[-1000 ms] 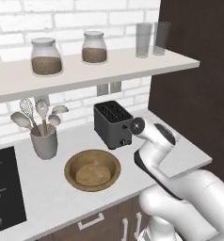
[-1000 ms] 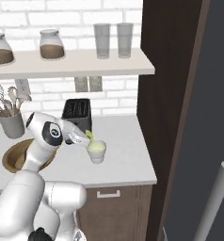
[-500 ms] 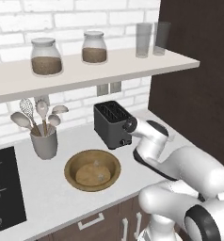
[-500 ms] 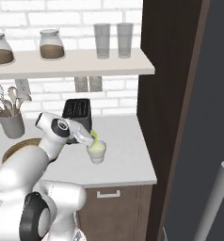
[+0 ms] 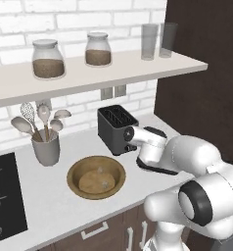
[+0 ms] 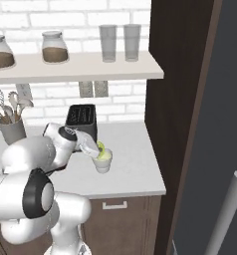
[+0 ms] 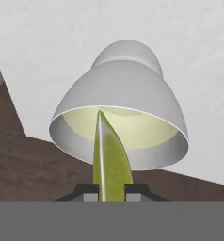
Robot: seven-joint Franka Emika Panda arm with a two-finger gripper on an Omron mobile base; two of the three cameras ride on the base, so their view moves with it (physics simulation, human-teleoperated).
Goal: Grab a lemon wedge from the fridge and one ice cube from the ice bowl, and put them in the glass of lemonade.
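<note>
Right base view shows me the fridge (image 6: 205, 124) as the biggest thing, its grey door swung wide on the right with the bar handle low in the corner, which I read as left open because the wedge came from there. Next to it the counter (image 6: 130, 164) carries everything else, and I have the arm (image 6: 36, 164) folded low across it so the hand can reach the cup from the side. Further left, in the left base view, the bowl (image 5: 96, 176) sits in front of the toaster (image 5: 116, 128), well apart from the cup; I judge the ice step is not yet done, since I cannot make out any cube in the drink. The cup (image 6: 102, 160) stands upright near the counter's middle, in front of the toaster, and my gripper (image 6: 97, 148) is tipped down right at its rim. In the hand view the cup (image 7: 118, 117) opens toward me with pale liquid inside, and the wedge (image 7: 110, 160) is pinched thin-edge-on between the clenched jaws, its tip over the mouth, so a release should drop it in.
</note>
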